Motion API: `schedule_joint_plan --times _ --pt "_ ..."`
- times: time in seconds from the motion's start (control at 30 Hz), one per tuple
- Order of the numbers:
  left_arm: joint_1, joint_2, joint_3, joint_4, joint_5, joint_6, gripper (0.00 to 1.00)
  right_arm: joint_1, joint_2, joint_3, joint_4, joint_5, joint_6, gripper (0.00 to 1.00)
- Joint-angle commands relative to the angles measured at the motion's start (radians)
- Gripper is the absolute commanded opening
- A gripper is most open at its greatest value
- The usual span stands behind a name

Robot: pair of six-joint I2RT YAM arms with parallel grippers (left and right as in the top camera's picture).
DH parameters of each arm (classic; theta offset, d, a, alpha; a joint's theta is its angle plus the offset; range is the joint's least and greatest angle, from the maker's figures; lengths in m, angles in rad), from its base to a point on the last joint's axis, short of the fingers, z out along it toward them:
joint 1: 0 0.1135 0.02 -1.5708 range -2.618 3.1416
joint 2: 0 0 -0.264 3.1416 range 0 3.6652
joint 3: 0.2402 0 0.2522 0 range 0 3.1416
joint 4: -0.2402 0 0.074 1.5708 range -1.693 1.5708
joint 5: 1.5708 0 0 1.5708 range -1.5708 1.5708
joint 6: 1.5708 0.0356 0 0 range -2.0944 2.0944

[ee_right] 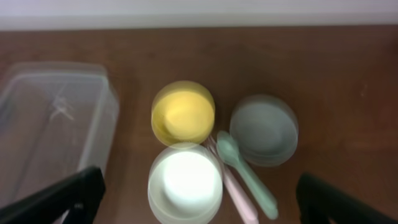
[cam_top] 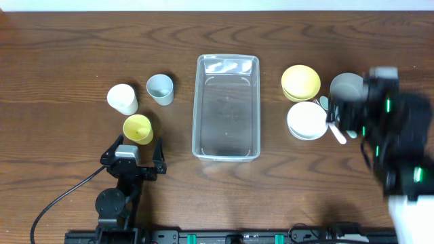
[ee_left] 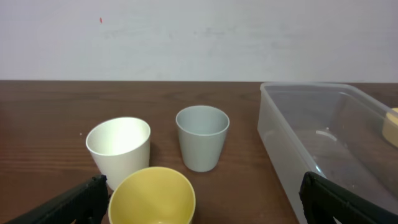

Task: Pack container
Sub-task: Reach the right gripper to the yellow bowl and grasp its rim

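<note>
Clear plastic container (cam_top: 227,108) sits empty mid-worktop, so packing hasn't started imo. Right hand (ee_right: 199,180), wide open and empty, hovers beside the white bowl (cam_top: 306,120) at the tub's 3 o'clock. Left hand (cam_top: 135,150) gapes empty by the yellow cup (cam_top: 137,129). Next: move over to the yellow bowl's rim.

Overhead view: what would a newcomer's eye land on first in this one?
The clear container stands empty mid-table. Left of it cluster a white cup, grey cup and yellow cup, the open left gripper just short of the yellow one. On the right lie a yellow bowl, white bowl and grey bowl, the right arm blurred beside them.
</note>
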Motion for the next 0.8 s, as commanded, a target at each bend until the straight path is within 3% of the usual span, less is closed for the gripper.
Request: schedule_joint_plan --times 0.0,0.1,0.23,0.4,0.53,0.77 --pt "0.004 0.000 -0.017 -0.033 0.018 0.014 0.98 -0.006 0.218 0.248 -0.137 -0.040 -0.045 0.99" --pt "0.004 0.000 -0.017 -0.033 0.018 0.014 0.98 -0.005 0.349 0.355 -0.222 -0.132 -0.038 0.99" --pt "0.004 0.000 -0.017 -0.033 0.018 0.014 0.98 -0.005 0.452 0.365 -0.230 -0.200 -0.083 0.99" --pt "0.004 0.000 -0.017 -0.033 0.018 0.014 0.98 -0.007 0.557 0.365 -0.227 -0.148 -0.024 0.78" --pt "0.004 0.000 -0.017 -0.033 0.018 0.014 0.98 -0.006 0.652 0.365 -0.208 -0.072 0.100 0.88" --pt "0.004 0.000 -0.017 -0.034 0.018 0.014 0.98 -0.005 0.821 0.365 -0.148 -0.071 0.183 0.82"
